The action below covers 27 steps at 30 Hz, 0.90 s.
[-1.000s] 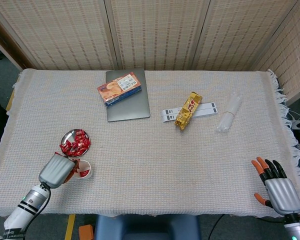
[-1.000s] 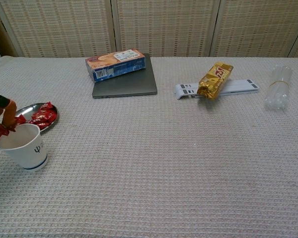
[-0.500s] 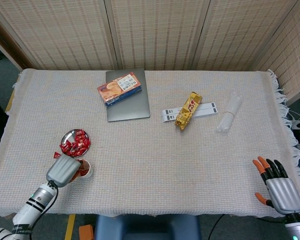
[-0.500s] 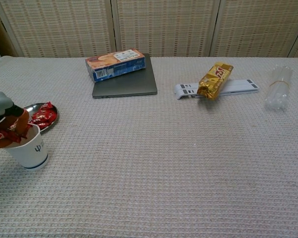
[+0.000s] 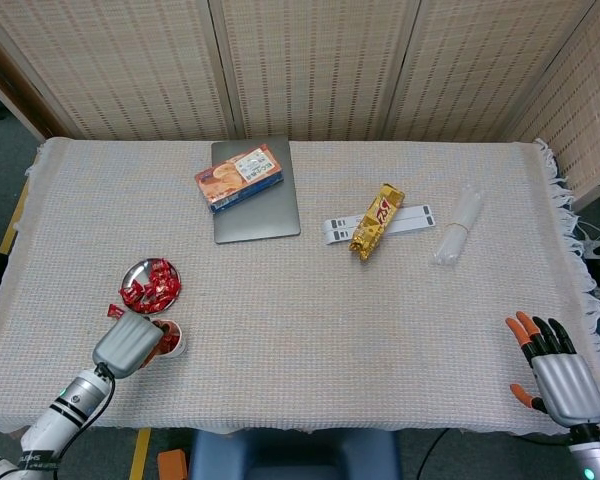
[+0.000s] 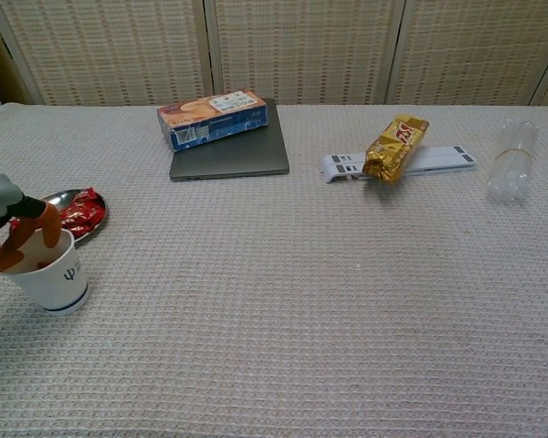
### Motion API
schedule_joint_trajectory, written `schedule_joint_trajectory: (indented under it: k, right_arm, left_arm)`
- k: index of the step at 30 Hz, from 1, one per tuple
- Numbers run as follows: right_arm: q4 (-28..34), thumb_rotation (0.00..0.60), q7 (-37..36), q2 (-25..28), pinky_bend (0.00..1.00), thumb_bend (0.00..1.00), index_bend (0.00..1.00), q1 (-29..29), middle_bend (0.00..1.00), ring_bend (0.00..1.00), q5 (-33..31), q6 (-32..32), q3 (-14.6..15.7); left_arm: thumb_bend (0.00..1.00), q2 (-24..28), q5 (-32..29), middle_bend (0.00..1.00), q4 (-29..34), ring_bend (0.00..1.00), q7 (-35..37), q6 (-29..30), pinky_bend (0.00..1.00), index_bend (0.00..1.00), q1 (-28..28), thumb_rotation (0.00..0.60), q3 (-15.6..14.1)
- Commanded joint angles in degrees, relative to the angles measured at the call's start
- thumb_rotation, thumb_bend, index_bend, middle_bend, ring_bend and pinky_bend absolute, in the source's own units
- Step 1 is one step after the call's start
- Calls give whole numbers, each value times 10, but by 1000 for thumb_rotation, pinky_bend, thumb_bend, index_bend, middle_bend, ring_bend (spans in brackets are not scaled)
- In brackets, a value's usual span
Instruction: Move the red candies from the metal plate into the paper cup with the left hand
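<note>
Since a second ago the left hand [image 6: 9, 233] has dipped its fingers into the paper cup [image 6: 53, 274], which holds a red candy; several red candies [image 5: 152, 285] remain on the metal plate [image 5: 132, 272] beside it.

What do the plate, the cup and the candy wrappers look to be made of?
Plate: polished metal, going by its mirror-like silver rim. Cup: matte white paper, with a blue printed mark and base band. Red candies: glossy, crinkled wrappers, probably plastic film or foil.
</note>
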<state>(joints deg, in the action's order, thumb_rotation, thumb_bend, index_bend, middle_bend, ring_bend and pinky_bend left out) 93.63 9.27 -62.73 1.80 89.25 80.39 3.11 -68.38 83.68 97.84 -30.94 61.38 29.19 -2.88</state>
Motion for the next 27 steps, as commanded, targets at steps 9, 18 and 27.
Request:
schedule_joint_trajectory:
  k: [9, 18, 27]
  right_arm:
    - [0, 600, 1, -1, 0, 111, 0, 0, 0, 0, -11, -1, -6]
    - [-1, 600, 12, -7, 0, 111, 0, 4, 0, 0, -30, -12, -13]
    - [-2, 600, 22, -12, 0, 111, 0, 9, 0, 0, -46, -22, -18]
  left_arm:
    - [435, 18, 11, 411, -13, 663, 119, 26, 1000, 230, 5, 600, 37]
    - [395, -23, -57, 280, -121, 438, 187, -54, 1000, 154, 50, 600, 77]
    - [381, -81, -119, 184, -212, 262, 148, -130, 1000, 122, 84, 600, 76]
